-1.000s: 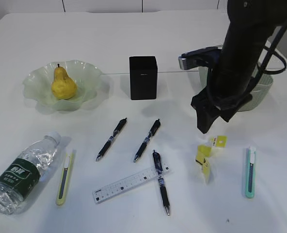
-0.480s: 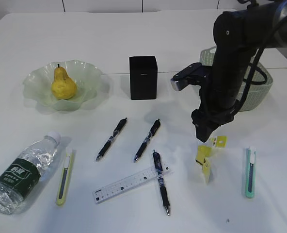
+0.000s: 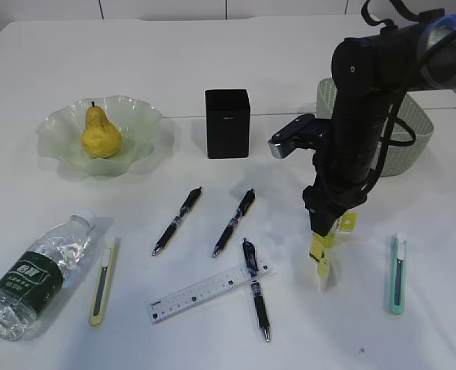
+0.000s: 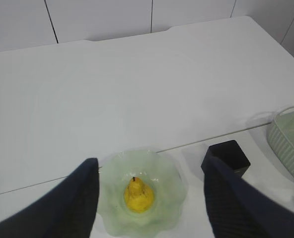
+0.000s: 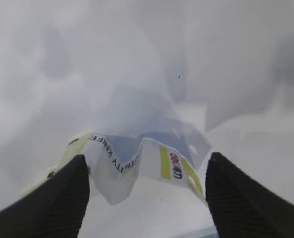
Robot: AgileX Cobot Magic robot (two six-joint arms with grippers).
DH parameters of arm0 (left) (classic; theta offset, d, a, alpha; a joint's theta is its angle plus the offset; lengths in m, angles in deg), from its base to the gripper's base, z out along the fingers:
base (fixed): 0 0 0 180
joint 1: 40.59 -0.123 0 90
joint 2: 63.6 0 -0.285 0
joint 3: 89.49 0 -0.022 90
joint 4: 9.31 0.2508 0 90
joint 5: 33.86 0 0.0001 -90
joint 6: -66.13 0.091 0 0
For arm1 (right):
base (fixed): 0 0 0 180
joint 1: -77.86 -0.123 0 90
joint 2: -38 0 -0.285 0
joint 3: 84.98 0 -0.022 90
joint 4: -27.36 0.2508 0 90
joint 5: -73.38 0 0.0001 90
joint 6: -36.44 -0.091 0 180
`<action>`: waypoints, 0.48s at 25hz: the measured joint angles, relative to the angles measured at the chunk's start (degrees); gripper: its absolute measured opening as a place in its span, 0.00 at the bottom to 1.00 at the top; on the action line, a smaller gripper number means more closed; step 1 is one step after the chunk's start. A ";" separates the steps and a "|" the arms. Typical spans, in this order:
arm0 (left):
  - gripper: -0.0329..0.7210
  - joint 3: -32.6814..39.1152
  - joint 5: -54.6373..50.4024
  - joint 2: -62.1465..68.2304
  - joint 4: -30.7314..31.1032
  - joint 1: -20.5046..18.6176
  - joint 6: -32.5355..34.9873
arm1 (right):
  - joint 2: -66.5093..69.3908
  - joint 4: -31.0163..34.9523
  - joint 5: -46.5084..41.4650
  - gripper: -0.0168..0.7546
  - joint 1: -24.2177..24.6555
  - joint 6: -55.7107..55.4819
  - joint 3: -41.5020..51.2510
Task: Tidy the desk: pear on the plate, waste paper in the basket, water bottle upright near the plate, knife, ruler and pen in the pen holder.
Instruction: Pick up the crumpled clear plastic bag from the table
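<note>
The right gripper [image 3: 323,228] stands with jaws wide, straddling the waste paper [image 3: 326,248], a crumpled yellow-and-white wrapper lying on the desk [image 3: 290,46] in front of the basket [image 3: 413,150]; in the right wrist view the scrap [image 5: 142,163] sits between the 2 fingers [image 5: 67,196], not yet pinched. To do this well, sink until the tips nearly meet the tabletop, close on the raised fold, then lift clear before swinging to the basket. Compared with 1 second ago, the arm has dropped from above and behind the scrap right onto it. The left gripper [image 4: 149,193] hangs open, high and well back from the pear [image 4: 138,195] on the plate [image 4: 112,218].
</note>
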 joint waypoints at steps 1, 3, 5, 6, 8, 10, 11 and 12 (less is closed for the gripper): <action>0.66 0.00 0.00 0.00 0.03 0.00 0.00 | 0.00 0.00 -0.12 0.76 0.00 0.00 0.00; 0.66 0.00 0.00 0.00 0.03 0.00 0.00 | 0.00 0.00 -0.90 0.76 0.00 0.00 0.00; 0.66 0.00 0.00 0.00 0.13 0.00 0.00 | 0.00 0.00 -1.39 0.76 0.00 0.00 0.00; 0.66 0.00 0.00 0.00 0.24 0.00 0.00 | 0.00 0.00 -1.54 0.76 0.00 0.00 -0.14; 0.66 0.00 0.00 0.00 0.33 0.00 0.00 | 0.00 0.00 -2.16 0.76 0.00 0.00 -0.69; 0.66 0.00 0.00 0.00 0.33 0.00 0.00 | 0.00 0.00 -2.69 0.76 0.00 0.12 -1.99; 0.66 0.00 0.00 0.00 0.33 0.00 0.00 | 0.00 0.00 -2.78 0.75 0.00 0.12 -2.61; 0.66 0.00 0.00 0.00 0.33 0.00 0.00 | 0.00 0.00 -3.08 0.75 0.00 0.12 -3.33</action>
